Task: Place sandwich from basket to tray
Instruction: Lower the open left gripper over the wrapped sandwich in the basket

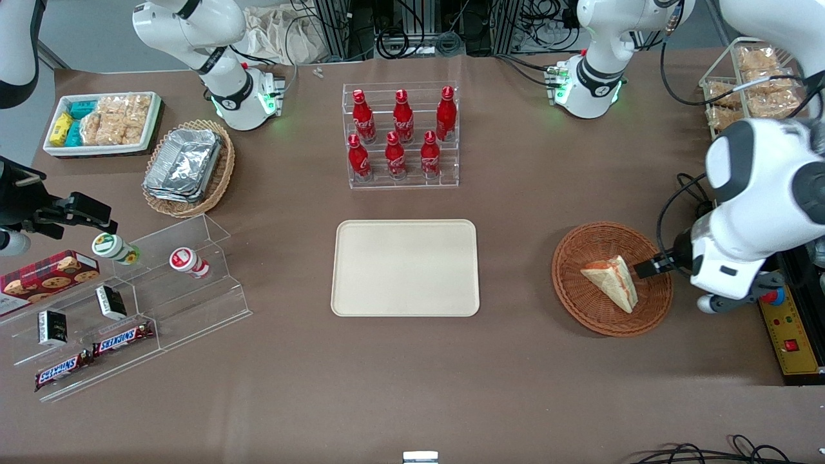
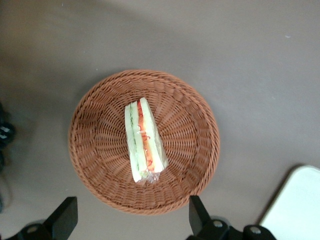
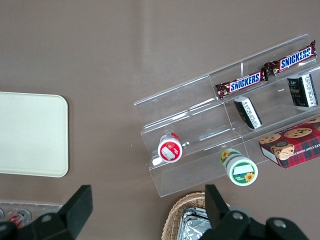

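Table (image 1: 515,386): I see one brown-covered surface.
Middle: cream tray (image 1: 405,268) — lying flat.
Working arm's end: reddish wicker basket (image 1: 590,309); gripper (image 1: 644,269) hangs over its rim, fingers spread.
Farther from the camera: clear rack of red bottles (image 1: 401,136).
Parked arm's end: stepped clear display (image 1: 138,309), tan basket of foil containers (image 1: 188,169), white snack bin (image 1: 100,124).

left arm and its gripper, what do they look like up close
The left arm has a glossy white shell with dark grey joint bands; a black cable loops beside it. Its base shows a green light. The gripper, above the basket holding the sandwich, has two matte black, wedge-shaped fingers, standing open.
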Controlling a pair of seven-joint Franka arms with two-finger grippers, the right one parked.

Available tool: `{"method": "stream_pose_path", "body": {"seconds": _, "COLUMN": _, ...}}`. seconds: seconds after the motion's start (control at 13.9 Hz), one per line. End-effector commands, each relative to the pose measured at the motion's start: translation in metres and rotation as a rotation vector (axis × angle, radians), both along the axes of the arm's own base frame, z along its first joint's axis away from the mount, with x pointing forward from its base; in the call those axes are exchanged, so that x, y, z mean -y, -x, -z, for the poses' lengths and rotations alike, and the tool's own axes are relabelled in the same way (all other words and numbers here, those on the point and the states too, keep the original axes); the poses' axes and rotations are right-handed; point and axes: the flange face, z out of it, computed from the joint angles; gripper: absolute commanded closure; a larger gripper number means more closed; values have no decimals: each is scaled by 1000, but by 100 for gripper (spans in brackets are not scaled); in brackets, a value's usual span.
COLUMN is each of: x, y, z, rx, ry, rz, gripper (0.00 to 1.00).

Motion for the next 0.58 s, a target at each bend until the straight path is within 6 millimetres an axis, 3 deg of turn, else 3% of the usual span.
{"method": "stream_pose_path", "body": {"seconds": 0.0, "x": -6, "y": 26, "z": 39, "rx": 13, "ry": -11, "rz": -99, "gripper": 0}}
{"method": "stream_pose_path", "body": {"seconds": 0.36, "x": -9, "y": 36, "z": 108, "rx": 22, "ry": -7, "rz": -202, "gripper": 0}}
{"method": "stream_pose_path", "body": {"seconds": 0.51, "x": -10, "y": 36, "z": 122, "rx": 1, "ry": -11, "rz": -227, "gripper": 0}}
